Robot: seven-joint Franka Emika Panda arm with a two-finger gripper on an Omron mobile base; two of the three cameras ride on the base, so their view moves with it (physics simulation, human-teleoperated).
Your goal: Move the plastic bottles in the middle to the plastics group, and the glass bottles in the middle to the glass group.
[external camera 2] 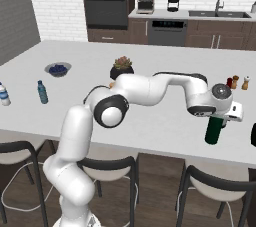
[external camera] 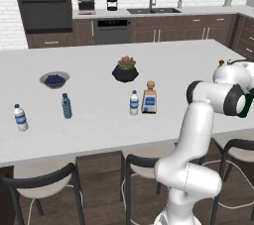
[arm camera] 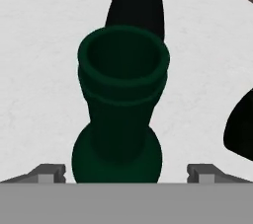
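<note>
- Broadly, the island counter (external camera: 99, 120) served as the sorting ground: plastics far to the left, glass at the right end, unsorted bottles in the middle.
- Next, the arm reached right along the near edge, with the gripper (arm camera: 126, 172) tilted in at the upper side of the dark green wine bottle (external camera 2: 215, 132). Its finger tips stood wide apart on either side of the neck and touched nothing, so nothing was clamped.
- That green bottle stood upright on the counter at the near right. It looked delivered, being just beside a nearly black bottle (external camera 2: 253, 136) cut off by the right edge, which I took for the glass group. Its mouth was open and unstoppered, and the inside was too dark to tell any contents.
- A dark pot (external camera: 125, 73) behind the middle held a small reddish-green plant and played no part in the sorting.
- A shallow bowl (external camera: 54, 79) far left held blue berries.
- The squat square bottle (external camera: 150, 98), with tan stopper and blue label, waited in the middle; by my reckoning it belonged on the right.
- Touching or just beside it on the left, the small clear water bottle (external camera: 134, 103) stood unsorted, well apart from the plastics group.
- That group was a blue-tinted bottle (external camera: 66, 106) and a blue-capped clear bottle (external camera: 20, 118), both upright at the near left.
</note>
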